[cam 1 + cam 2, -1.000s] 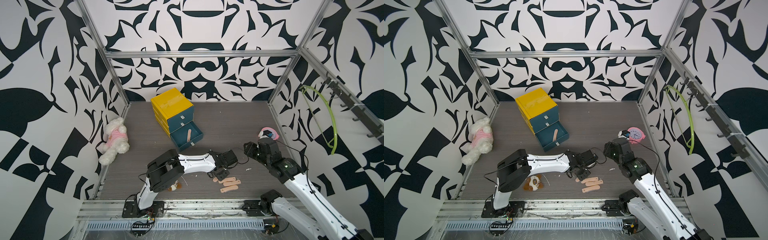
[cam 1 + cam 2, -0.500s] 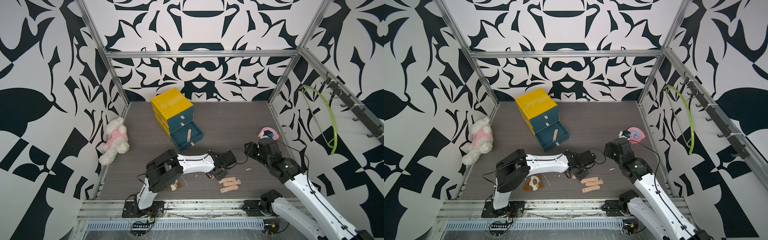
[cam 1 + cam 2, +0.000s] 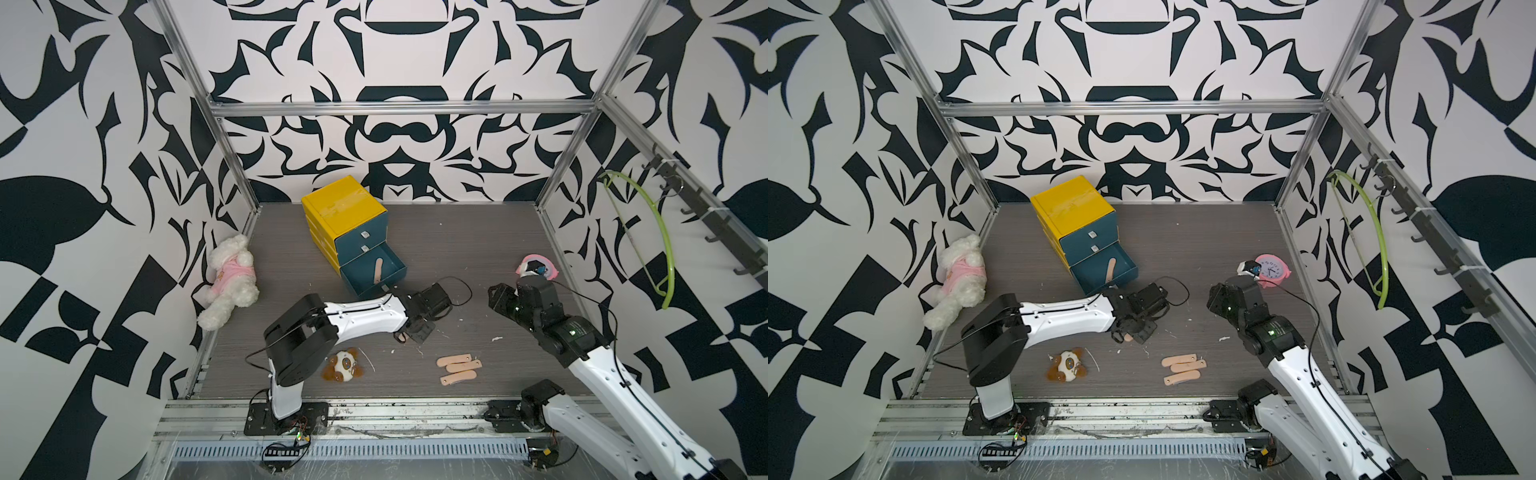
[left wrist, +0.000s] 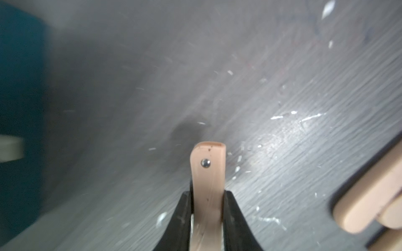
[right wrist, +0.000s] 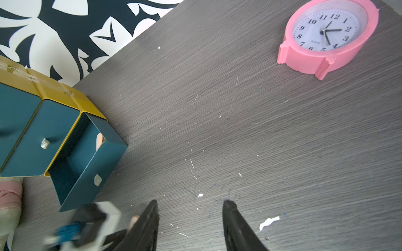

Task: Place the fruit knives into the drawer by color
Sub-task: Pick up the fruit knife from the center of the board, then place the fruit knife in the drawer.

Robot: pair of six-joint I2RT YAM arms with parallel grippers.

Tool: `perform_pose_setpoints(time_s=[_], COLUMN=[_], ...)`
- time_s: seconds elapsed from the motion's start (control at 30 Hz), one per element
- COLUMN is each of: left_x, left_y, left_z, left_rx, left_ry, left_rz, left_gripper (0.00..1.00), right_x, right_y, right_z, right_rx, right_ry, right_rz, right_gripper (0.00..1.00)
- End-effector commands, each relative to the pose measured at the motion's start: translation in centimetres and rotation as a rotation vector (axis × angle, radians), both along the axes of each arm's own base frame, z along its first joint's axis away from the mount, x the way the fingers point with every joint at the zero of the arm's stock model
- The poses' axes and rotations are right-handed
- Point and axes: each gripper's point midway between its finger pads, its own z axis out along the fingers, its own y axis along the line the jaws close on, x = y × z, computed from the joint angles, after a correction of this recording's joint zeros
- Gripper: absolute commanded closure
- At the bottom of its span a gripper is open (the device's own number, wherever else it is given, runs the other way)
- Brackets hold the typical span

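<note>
**Left gripper** (image 4: 207,193): clamped on one peach knife (image 4: 207,173), whose riveted end is seen protruding past the fingertips. In both top views it is held just above the grey table (image 3: 478,249) between the open drawer (image 3: 392,262) and the loose knives.

**Right gripper** (image 5: 191,203): jaws are held apart and nothing is gripped. It is poised over bare table near the pink clock (image 5: 326,37).

**Three peach knives** (image 3: 464,366): laid side by side, touching, near the table's front edge.

**Fourth peach knife** (image 3: 378,270): lodged in the open bottom drawer of the yellow cabinet (image 3: 340,208). The two upper drawers are shut.

**Brown-and-white plush** (image 3: 343,365): laid beside the left arm's base.
</note>
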Motion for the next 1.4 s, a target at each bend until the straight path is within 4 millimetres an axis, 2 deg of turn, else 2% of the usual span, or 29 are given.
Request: perform_pose_setpoints(time_s=[0.0,0.1,0.23,0.37,0.47,0.53,0.7,0.77,1.0,1.17,1.37], left_x=[2.2,4.9,9.7,14.5,17.1,18.2,19.1,19.2,18.8,18.2,15.8], left_y=[1.5,3.3,6.3,8.5,9.5,9.6,9.5,9.3,8.8,8.4,6.8], left_z=[5.8,8.7,10.1,10.1,9.3,8.3,5.6,4.9,4.8,6.9,12.8], left_rx=[-0.023,-0.003,0.064,0.17,0.23,0.241,0.282,0.265,0.214,0.125,-0.162], left_ry=[-0.151,-0.245,-0.337,-0.435,-0.45,-0.431,-0.379,-0.349,-0.318,-0.313,-0.293], left_rz=[0.048,0.107,0.218,0.307,0.345,0.35,0.344,0.352,0.361,0.373,0.381], left_gripper=[0.8,0.79,0.79,0.79,0.79,0.79,0.77,0.72,0.59,0.42,0.17], right_x=[0.9,1.0,1.0,0.9,0.7,0.6,0.1,0.0,-0.3,-0.6,-0.9], right_y=[0.3,0.5,0.6,0.8,0.8,0.8,1.0,1.1,1.5,1.6,1.8], right_z=[2.1,2.0,1.7,1.6,1.6,1.5,1.2,0.9,-0.2,-0.3,-0.8], right_rx=[0.035,0.041,0.05,0.06,0.064,0.066,0.076,0.079,0.085,0.085,0.085], right_ry=[-0.058,-0.055,-0.05,-0.044,-0.041,-0.038,-0.03,-0.023,0.018,0.035,0.068], right_rz=[-0.011,-0.006,-0.005,-0.001,0.004,0.007,0.02,0.025,0.045,0.054,0.065], right_gripper=[0.5,0.5,0.5,0.5,0.5,0.5,0.5,0.5,0.48,0.47,0.46])
